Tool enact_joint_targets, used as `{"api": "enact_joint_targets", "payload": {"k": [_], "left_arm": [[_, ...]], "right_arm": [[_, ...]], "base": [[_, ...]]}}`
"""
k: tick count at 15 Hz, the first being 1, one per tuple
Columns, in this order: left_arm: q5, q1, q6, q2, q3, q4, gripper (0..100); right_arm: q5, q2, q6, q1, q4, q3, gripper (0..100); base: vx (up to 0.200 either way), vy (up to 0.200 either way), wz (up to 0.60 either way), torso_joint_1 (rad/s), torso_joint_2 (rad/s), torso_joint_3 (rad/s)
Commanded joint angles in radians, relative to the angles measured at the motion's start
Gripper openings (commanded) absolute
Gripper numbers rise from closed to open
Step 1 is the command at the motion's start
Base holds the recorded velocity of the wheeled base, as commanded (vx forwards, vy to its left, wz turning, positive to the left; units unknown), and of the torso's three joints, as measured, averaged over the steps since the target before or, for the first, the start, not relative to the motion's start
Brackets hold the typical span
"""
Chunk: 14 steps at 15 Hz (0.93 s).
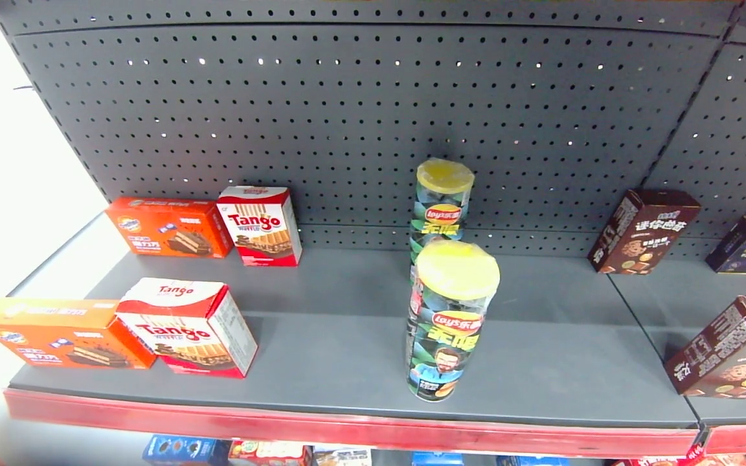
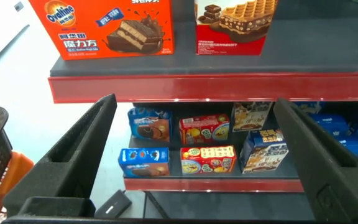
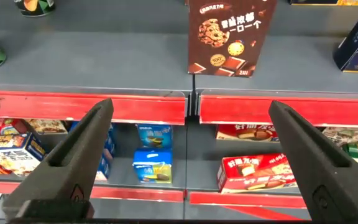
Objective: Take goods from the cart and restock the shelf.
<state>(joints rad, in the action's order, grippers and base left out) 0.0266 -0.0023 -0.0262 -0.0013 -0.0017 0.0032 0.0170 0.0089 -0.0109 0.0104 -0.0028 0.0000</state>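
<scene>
Dark grey perforated back panel (image 1: pixel 347 116) rising behind the shelf (image 1: pixel 347 349). Red price strip (image 1: pixel 347 424) along its front edge. Lower tiers: two blue biscuit boxes (image 2: pixel 143 162) one behind the other just beside two red boxes (image 2: pixel 204 129); a long red carton (image 3: pixel 253 174) lying flat. Pale floor (image 2: pixel 11 68) at the left

The flat metal shelf board (image 1: pixel 541 349) is matt dark grey, its front lip (image 1: pixel 347 430) red; the metal back panel (image 1: pixel 347 97) is dark grey, dotted with even rows of small holes. The two tall chip tubes (image 1: pixel 451 323) have yellow lids and green, black and blue wraps with a red-and-yellow badge. At left, two orange cardboard boxes (image 1: pixel 65 333) show brown cake slices; two red-and-white wafer boxes (image 1: pixel 188 327) beside them carry red lettering. At right, two dark brown biscuit boxes (image 1: pixel 729 346) bear white print.
</scene>
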Motion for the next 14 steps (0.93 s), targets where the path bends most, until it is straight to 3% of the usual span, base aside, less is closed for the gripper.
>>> {"api": "enact_joint_targets", "payload": {"k": [1,3,14], "left_arm": [[0.001,0.001,-0.001,0.001,0.0,0.0,100],[0.001,0.001,0.0,0.001,0.0,0.0,100],[-0.004,0.001,0.002,0.001,0.0,-0.002,100]], "right_arm": [[0.0,-0.001,0.0,0.0,0.0,0.0,100],[0.0,-0.001,0.0,0.0,0.0,0.0,100],[-0.002,-0.001,0.0,0.0,0.0,0.0,100]], "base": [[0.0,0.0,0.0,0.0,0.0,0.0],[0.0,0.0,-0.6,0.0,0.0,0.005],[0.0,0.0,0.0,0.0,0.0,0.0]]}}
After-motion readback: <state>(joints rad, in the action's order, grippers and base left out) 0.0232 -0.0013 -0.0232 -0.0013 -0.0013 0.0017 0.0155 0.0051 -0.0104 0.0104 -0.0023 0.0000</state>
